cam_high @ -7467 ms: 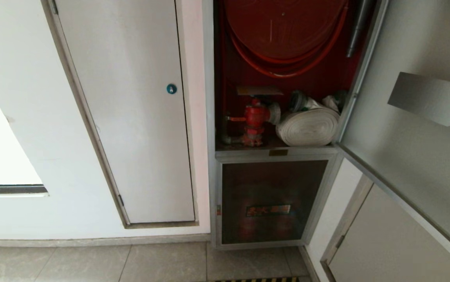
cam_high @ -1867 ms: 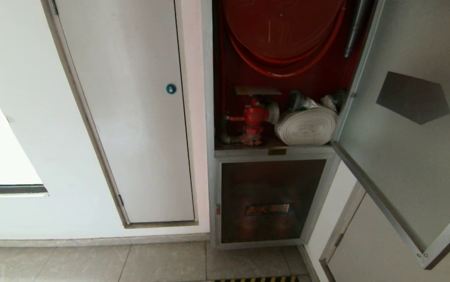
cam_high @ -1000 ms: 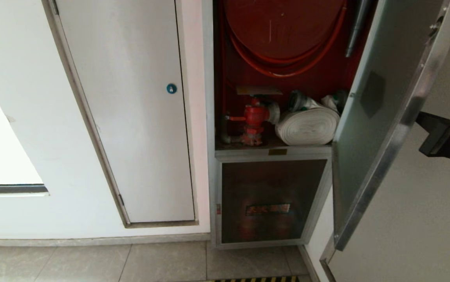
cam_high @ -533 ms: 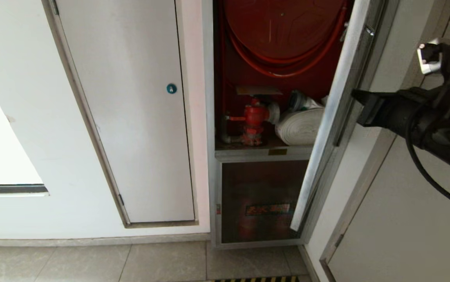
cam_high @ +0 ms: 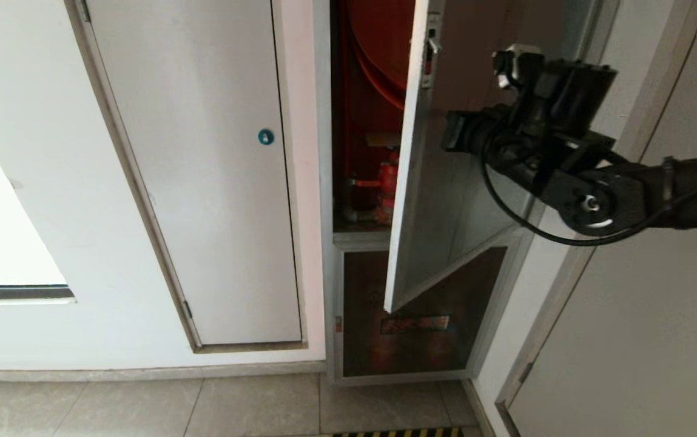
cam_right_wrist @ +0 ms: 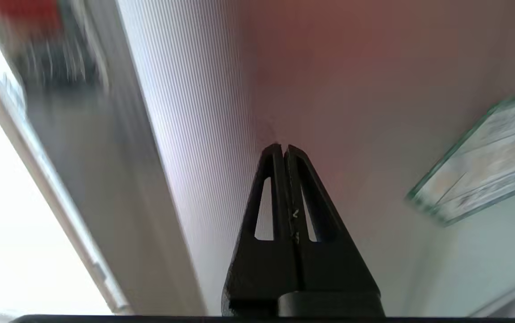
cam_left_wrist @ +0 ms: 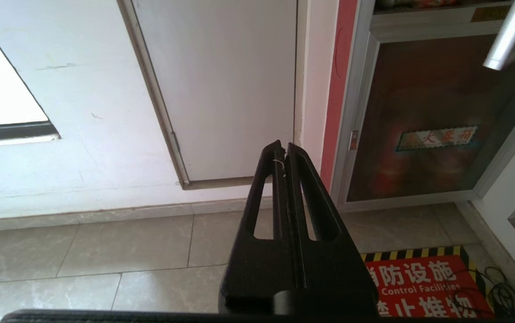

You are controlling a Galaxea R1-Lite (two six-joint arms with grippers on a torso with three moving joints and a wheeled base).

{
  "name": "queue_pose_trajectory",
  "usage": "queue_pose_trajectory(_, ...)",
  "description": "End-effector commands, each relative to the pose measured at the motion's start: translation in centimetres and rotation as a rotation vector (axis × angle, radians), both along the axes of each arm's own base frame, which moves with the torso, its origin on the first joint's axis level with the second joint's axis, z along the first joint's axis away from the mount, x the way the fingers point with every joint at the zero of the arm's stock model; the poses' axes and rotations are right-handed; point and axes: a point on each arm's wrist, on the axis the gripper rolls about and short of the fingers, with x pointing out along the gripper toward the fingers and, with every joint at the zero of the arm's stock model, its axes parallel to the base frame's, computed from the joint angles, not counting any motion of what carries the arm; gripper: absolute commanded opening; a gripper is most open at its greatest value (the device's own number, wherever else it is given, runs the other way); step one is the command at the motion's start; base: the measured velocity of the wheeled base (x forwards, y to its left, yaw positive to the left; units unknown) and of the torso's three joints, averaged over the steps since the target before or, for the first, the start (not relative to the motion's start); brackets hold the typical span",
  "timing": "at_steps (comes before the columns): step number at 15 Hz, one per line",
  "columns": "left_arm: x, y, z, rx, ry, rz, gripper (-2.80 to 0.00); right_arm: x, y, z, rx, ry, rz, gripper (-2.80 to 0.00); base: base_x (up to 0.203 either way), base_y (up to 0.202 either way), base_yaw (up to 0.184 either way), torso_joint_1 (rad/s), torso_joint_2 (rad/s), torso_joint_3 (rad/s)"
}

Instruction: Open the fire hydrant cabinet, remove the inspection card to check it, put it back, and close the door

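Observation:
The fire hydrant cabinet (cam_high: 324,182) stands in the wall with a strip of its red interior (cam_high: 363,91) showing. Its door (cam_high: 430,212) hangs partly open, and the free edge with the small latch (cam_high: 430,51) reaches over the opening. My right gripper (cam_high: 447,132) is shut and empty, tips at the door's outer tinted glass (cam_right_wrist: 351,80). Nearby on the glass is the green-edged sticker (cam_right_wrist: 477,179). My left gripper (cam_left_wrist: 283,144) is shut and empty, parked low, pointing at the wall base. The inspection card is in view.
A white door with a blue round lock (cam_high: 266,137) is left of the cabinet. The smaller glass panel with an orange label (cam_high: 415,323) sits below the door. A red floor sign with a striped edge (cam_left_wrist: 418,287) lies on the tiles before the cabinet.
The door has swung from wide open on the right to most of the way across the opening. My right arm came in from the right and followed it leftward.

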Motion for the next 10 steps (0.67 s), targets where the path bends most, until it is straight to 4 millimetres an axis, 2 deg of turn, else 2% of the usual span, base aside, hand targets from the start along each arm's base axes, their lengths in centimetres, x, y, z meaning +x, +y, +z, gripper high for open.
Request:
queue_pose_trajectory(1,0.0,0.0,0.0,0.000,0.001,0.001,-2.80,3.4,3.1,-3.8,-0.022,0.073,0.022,-2.80,0.000,0.000,0.000,0.000,0.00,0.000)
queue_pose_trajectory(3,0.0,0.0,0.0,0.000,0.001,0.001,-2.80,4.0,4.3,-4.0,-0.021,0.093,0.006,-2.80,0.000,0.000,0.000,0.000,0.00,0.000)
queue_pose_trajectory(5,0.0,0.0,0.0,0.000,0.001,0.000,-2.80,2.9,3.9,-2.6,-0.010,0.078,-0.008,-2.80,0.000,0.000,0.000,0.000,0.00,0.000)
queue_pose_trajectory(7,0.0,0.0,0.0,0.003,0.000,0.000,-2.80,1.3,3.1,-2.0,-0.011,0.090,-0.016,-2.80,0.000,0.000,0.000,0.000,0.00,0.000)
queue_pose_trajectory(10,0.0,0.0,0.0,0.002,0.000,-0.001,-2.80,-2.7,1.6,-1.3,0.002,0.119,-0.007,-2.80,0.000,0.000,0.000,0.000,0.00,0.000)
